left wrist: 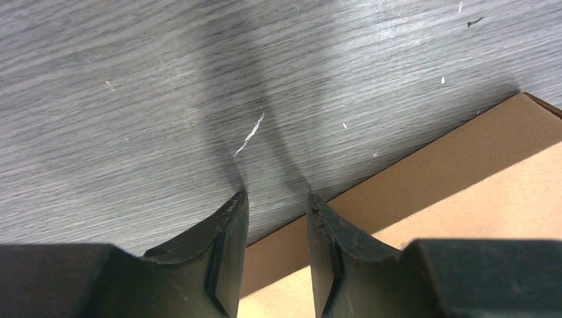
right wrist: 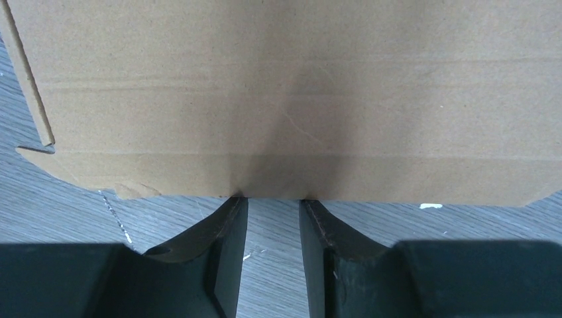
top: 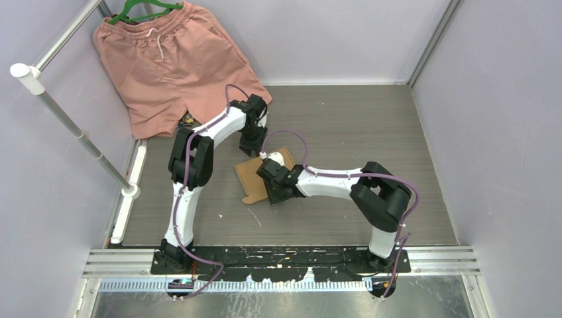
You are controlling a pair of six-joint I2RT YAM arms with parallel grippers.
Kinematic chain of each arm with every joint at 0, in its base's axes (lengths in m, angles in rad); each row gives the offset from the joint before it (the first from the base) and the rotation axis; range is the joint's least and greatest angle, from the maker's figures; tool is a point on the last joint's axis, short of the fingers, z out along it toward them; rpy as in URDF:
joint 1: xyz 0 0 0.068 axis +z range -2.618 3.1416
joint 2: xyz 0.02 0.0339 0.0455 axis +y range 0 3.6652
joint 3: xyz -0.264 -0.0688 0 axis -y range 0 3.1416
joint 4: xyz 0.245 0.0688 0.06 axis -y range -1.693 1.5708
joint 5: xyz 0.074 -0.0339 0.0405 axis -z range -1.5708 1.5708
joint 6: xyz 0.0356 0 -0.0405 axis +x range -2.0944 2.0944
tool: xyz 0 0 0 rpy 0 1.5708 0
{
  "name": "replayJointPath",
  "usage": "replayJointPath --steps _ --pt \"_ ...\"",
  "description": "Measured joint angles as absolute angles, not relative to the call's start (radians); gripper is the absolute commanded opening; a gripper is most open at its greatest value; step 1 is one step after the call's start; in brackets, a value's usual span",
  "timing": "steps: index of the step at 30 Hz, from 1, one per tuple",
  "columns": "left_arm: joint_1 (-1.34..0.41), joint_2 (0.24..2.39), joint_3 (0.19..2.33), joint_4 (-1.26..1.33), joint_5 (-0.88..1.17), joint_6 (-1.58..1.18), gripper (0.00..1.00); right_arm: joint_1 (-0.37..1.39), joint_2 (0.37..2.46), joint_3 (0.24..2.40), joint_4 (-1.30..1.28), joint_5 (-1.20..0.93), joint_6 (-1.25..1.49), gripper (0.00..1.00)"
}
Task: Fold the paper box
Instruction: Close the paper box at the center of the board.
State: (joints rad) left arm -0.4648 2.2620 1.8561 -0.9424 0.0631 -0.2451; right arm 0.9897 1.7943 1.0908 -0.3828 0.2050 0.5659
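Grey wood-grain tabletop [top: 371, 126]; brown corrugated cardboard box [right wrist: 285, 86] touching tips of right pincer [right wrist: 272, 202], beside left pincer [left wrist: 275, 197]. Both narrowly parted, empty. Pin w/ right, lift flap slowly.

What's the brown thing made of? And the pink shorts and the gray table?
The paper box looks like plain brown cardboard, matte, with pressed fold lines and a frayed cut edge. The shorts look like soft salmon-pink cloth: they wrinkle and drape. The table shows gray wood-grain streaks with a slight sheen, probably laminate, though real wood is possible.
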Motion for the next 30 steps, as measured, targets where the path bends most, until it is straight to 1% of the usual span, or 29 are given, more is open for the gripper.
replayJointPath --steps 12,16,26,30 --pt "-0.474 2.271 1.869 -0.941 0.064 -0.227 0.37 0.978 1.811 1.081 -0.294 0.229 0.535 0.38" --pt "-0.481 2.277 1.877 -0.935 0.061 -0.223 0.37 0.978 1.822 1.079 -0.248 0.248 0.525 0.35" --pt "-0.497 2.294 1.901 -0.864 0.06 -0.205 0.36 0.985 1.82 1.027 -0.107 0.293 0.496 0.35" --pt "-0.505 2.301 1.909 -0.833 0.061 -0.203 0.36 0.989 1.822 1.003 -0.042 0.311 0.484 0.38"
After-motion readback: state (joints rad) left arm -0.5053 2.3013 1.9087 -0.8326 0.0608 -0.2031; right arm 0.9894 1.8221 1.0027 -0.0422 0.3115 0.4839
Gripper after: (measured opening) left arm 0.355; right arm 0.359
